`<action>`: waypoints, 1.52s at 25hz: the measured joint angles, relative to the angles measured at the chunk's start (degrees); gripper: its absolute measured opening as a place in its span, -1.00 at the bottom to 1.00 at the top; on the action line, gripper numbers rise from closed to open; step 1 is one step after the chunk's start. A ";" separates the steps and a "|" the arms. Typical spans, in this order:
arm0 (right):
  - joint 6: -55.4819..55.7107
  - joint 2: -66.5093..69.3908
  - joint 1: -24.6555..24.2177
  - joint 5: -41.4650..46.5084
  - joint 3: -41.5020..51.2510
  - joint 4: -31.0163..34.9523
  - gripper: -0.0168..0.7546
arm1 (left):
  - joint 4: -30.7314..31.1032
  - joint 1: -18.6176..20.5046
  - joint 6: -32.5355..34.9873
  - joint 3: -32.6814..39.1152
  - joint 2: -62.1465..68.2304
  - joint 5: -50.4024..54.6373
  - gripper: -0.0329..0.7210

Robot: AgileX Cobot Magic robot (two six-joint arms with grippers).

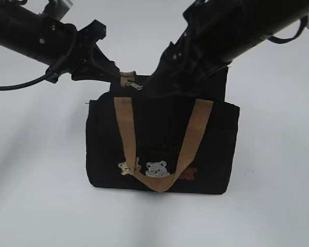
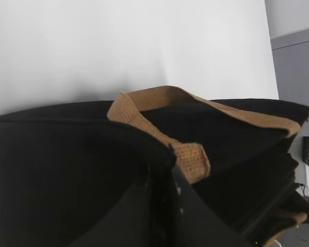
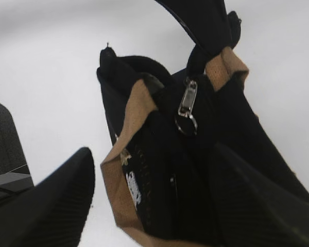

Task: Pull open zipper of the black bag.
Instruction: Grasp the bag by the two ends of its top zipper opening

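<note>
zipper [image 3: 187, 100] | between open right claw [image 3: 144, 200] fingers | untouched

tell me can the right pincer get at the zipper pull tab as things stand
Probably yes. The right pincer is open, with the silver pull tab lying exposed on the black bag's top just ahead of it; nothing covers it, though a tan handle sits close beside.

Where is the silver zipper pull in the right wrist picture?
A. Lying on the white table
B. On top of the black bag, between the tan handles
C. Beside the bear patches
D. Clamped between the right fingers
B: the silver zipper pull lies on top of the black bag, between the tan handles, ungripped.
</note>
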 joint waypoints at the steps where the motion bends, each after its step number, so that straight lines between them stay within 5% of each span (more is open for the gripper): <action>1: -0.81 1.55 0.30 -0.69 -0.70 0.00 0.44 | -0.24 0.00 0.05 0.00 0.00 0.29 -0.87; 16: -5.42 9.81 0.99 -4.25 -4.91 -5.64 -0.05 | -1.89 0.00 0.11 0.00 -0.56 2.75 -0.87; 25: -5.50 11.56 1.06 -4.31 -4.96 -6.17 -0.14 | -1.73 0.00 0.11 0.00 -1.28 3.18 -0.87; 33: -5.58 11.61 1.06 -3.54 -4.96 -7.64 -0.87 | -1.73 0.00 0.11 0.00 -1.34 3.54 -0.87; 38: -5.58 11.10 1.06 -2.93 -4.96 -7.70 -0.91 | -1.73 0.00 0.11 0.00 -1.34 3.79 -0.87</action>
